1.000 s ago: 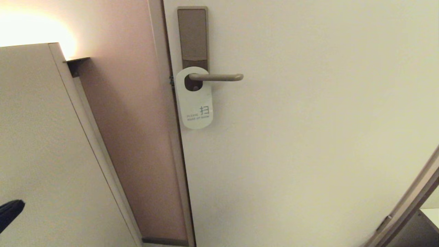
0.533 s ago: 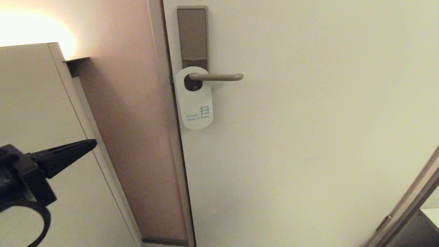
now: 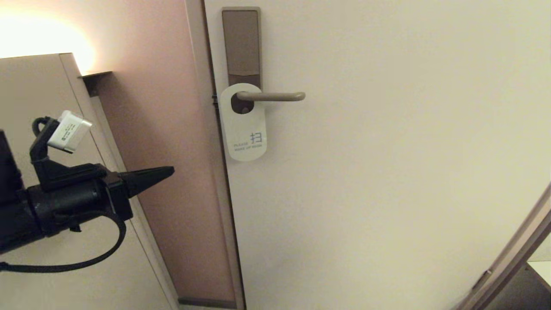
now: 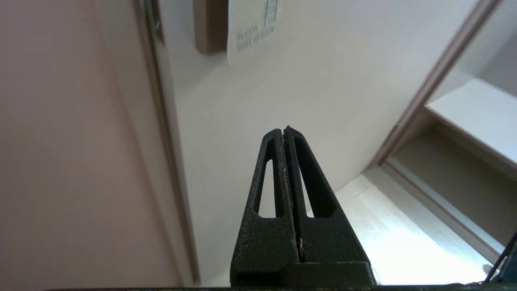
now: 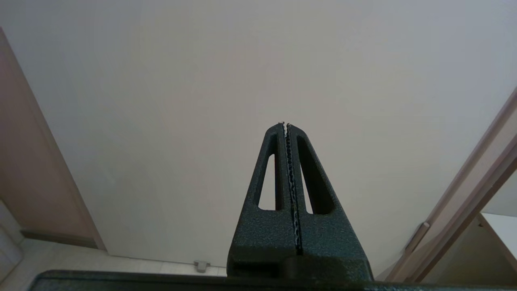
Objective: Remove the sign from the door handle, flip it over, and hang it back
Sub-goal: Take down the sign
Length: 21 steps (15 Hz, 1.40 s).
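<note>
Hanging on door handle [image 3: 271, 96], upper centre: sign [image 3: 244, 129], thin, light, probably slippery card; pinch lower edge. Left gripper [image 3: 170, 171] mid-left, jaws closed, empty. Right gripper [image 5: 285, 124] closed, parked.

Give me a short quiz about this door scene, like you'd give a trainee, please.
1. True or false: the sign hangs on the door handle with its white "make up room" side facing out.
2. Which is right about the left gripper? A) it grips the sign, B) it is shut, empty, and apart from the sign, C) it rests on the handle.
3. The right gripper is ____ and holds nothing.

Key: 1 true. 2 B. 3 shut.
</note>
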{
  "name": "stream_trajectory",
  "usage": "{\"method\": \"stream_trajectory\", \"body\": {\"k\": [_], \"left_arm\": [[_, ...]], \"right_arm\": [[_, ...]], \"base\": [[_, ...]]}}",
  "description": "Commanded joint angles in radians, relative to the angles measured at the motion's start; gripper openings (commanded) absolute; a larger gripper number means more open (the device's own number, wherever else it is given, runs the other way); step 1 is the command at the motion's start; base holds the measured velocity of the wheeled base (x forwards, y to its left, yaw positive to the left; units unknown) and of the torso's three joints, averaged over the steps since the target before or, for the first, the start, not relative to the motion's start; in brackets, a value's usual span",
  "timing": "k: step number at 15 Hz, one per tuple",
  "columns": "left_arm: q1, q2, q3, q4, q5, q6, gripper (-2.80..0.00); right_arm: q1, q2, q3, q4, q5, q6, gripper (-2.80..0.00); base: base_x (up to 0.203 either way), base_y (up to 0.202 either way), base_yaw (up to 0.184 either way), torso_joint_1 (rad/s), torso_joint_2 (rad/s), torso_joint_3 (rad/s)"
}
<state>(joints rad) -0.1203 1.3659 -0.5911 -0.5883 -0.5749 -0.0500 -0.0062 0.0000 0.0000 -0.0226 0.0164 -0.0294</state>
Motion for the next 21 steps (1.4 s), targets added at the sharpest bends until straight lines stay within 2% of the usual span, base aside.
{"method": "stream_trajectory", "body": {"k": [1,3,4,6,12,18,21], "left_arm": [[0.033,0.123,-0.014,-0.059,-0.079,0.0,-2.8],[0.058,0.188,-0.056,-0.099,-0.214,0.001,-2.8],[0.061,0.214,-0.083,-0.103,-0.254,0.004,-2.8],[0.054,0.255,-0.132,-0.111,-0.287,0.007,-2.8],[0.016,0.301,-0.167,-0.111,-0.29,0.01,-2.8],[0.013,0.38,-0.233,-0.105,-0.292,0.001,-2.8],[-0.003,0.386,-0.226,-0.105,-0.29,0.006,-2.8]], "right_arm": [[0.0,0.0,0.0,0.0,0.0,0.0,-2.8],[0.0,0.002,0.0,0.0,0.0,0.0,-2.8],[0.0,0.001,0.0,0.0,0.0,-0.001,-2.8],[0.0,0.001,0.0,0.0,0.0,0.0,-2.8],[-0.001,0.001,0.0,0.0,0.0,0.0,-2.8],[0.0,0.0,0.0,0.0,0.0,0.0,-2.8],[0.0,0.002,0.0,0.0,0.0,0.0,-2.8]], "base": [[0.0,0.0,0.0,0.0,0.0,0.0],[0.0,0.0,0.0,0.0,0.0,0.0],[0.0,0.0,0.0,0.0,0.0,0.0],[0.0,0.0,0.0,0.0,0.0,0.0],[0.0,0.0,0.0,0.0,0.0,0.0],[0.0,0.0,0.0,0.0,0.0,0.0],[0.0,0.0,0.0,0.0,0.0,0.0]]}}
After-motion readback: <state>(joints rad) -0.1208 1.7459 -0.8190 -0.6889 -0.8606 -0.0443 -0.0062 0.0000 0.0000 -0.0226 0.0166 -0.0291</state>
